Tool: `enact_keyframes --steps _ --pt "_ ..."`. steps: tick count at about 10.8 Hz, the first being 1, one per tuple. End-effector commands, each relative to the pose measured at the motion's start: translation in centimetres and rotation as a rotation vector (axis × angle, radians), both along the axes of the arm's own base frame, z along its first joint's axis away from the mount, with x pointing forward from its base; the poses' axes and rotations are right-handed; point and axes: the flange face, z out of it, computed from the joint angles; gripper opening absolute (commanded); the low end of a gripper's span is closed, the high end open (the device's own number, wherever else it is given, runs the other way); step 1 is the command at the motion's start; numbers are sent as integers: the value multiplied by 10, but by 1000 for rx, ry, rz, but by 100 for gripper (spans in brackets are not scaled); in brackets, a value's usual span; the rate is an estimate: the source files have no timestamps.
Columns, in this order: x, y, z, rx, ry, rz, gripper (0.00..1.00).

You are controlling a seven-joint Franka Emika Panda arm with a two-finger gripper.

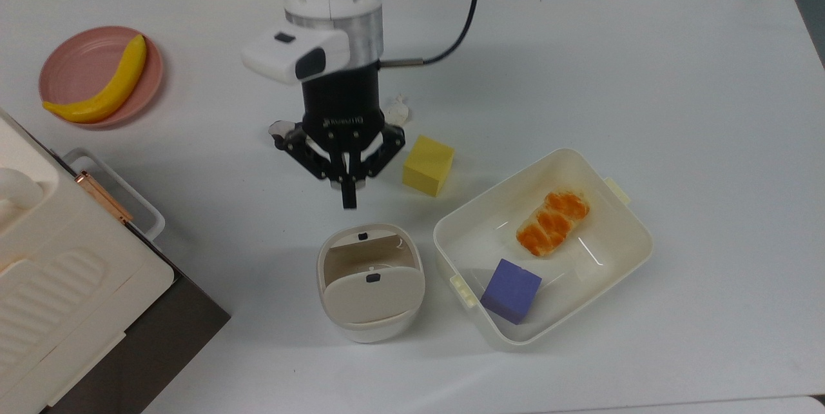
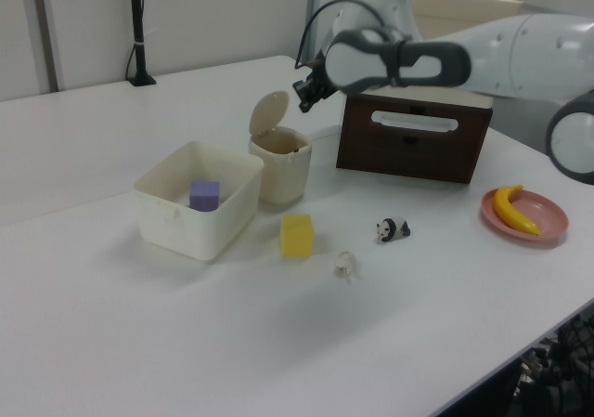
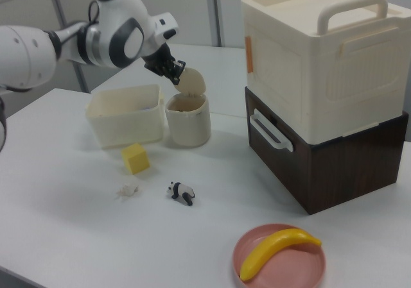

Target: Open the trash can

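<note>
trash can (image 1: 370, 285) lid (image 2: 267, 112) flipped up, bin open | hand (image 1: 349, 202) raised above it, fingers closed, empty

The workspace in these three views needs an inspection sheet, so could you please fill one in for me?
Surface: white table, no spills seen.
Job's things: trash can stands upright with its lid raised and the inside showing.
Clutter: cream tub holding a purple cube and an orange pastry; yellow cube; panda figure; small white figure; banana on a pink plate.
Grippers: hand shut, holding nothing, above the table and clear of the trash can.
Cables: black cable loops from the arm's wrist.
Surroundings: cream case stacked on a dark wooden box; black stand at the table's far edge.
</note>
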Motion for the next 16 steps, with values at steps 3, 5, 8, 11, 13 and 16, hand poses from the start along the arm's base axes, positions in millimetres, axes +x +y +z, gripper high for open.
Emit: enact_keyframes --steps 3,5,8,11,13,16 --pt "-75 -16 39 -31 342 -44 0" --pt "-102 -20 45 -37 448 -61 0" --pt "-124 -20 53 -43 545 -68 9" --pt "-127 -23 56 -43 556 -72 52" --pt "-127 -25 58 -52 555 -76 90" --pt "-128 -25 60 -84 552 -78 100"
